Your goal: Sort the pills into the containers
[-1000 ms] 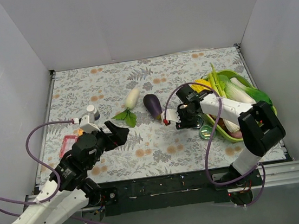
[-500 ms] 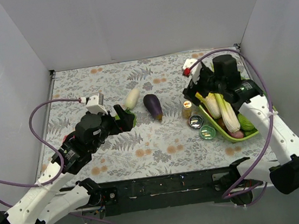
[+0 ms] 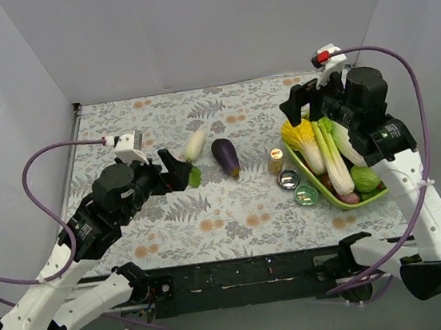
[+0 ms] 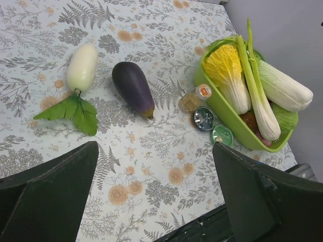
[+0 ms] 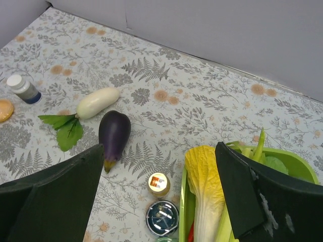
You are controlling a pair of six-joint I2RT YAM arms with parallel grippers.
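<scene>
**Jaws wide on both arms; three closed containers beside the tray**

Left jaws and right jaws both stand spread wide and hold nothing. Only their dark inner faces show, at the lower corners of each wrist view.

A clear amber bottle with a yellowish cap [image 3: 276,160] stands upright on the flower-patterned tabletop [image 3: 210,214], just beside the left wall of the lime-green tray [image 4: 233,122]. A round silvery-blue tin [image 3: 289,178] and a round green-topped tin [image 3: 306,195] follow it in a row along that wall. All three are closed, and what is inside cannot be made out. The right wrist view cuts the green-topped tin off at its bottom edge.

The tray holds a yellow-leaved cabbage [image 3: 302,143], a long green-and-white leek [image 3: 334,159] and a reddish piece [image 4: 250,121] mostly buried beneath them.

A small white-capped bottle [image 5: 23,88] and an orange disc [image 5: 5,109], clipped by the frame, show only in the right wrist view. From above they lie hidden behind the left arm [image 3: 116,198].
</scene>
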